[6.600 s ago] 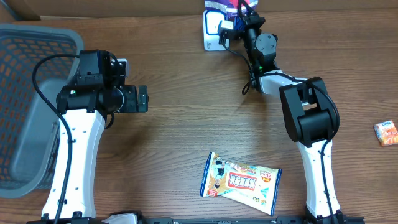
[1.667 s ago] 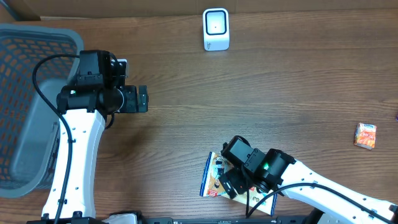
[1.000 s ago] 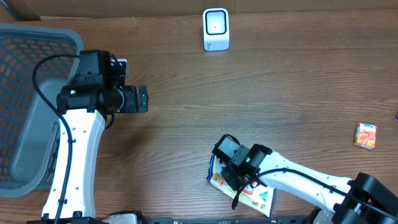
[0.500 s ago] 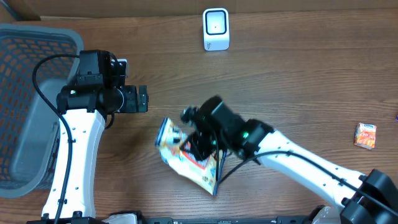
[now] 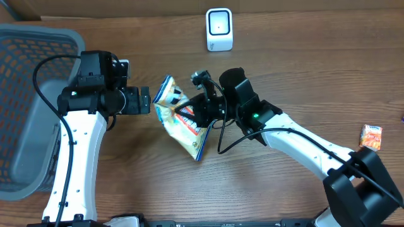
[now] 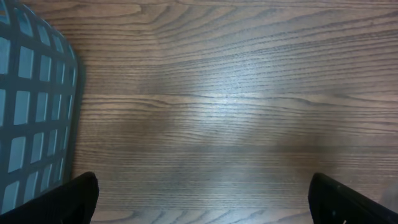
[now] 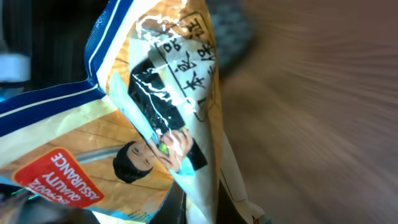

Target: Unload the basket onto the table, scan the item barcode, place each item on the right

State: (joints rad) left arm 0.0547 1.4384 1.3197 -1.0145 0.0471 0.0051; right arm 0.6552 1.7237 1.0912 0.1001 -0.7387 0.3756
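The item, a yellow and blue snack packet (image 5: 178, 117), hangs tilted above the middle of the table. My right gripper (image 5: 201, 112) is shut on a fold in its upper middle. In the right wrist view the packet (image 7: 112, 124) fills most of the frame, pinched between the dark fingers (image 7: 199, 208) at the bottom. No barcode shows on it in any view. The white scanner (image 5: 219, 29) stands at the back of the table, beyond the packet. My left gripper (image 5: 144, 101) is open and empty just left of the packet; its fingertips (image 6: 78, 198) show over bare wood.
A grey mesh basket (image 5: 25, 107) takes up the left side, and its wall (image 6: 31, 112) shows in the left wrist view. A small orange packet (image 5: 371, 137) lies near the right edge.
My right arm has lifted the packet off the front of the table and carried it back and left, toward the middle. The left arm has not moved.
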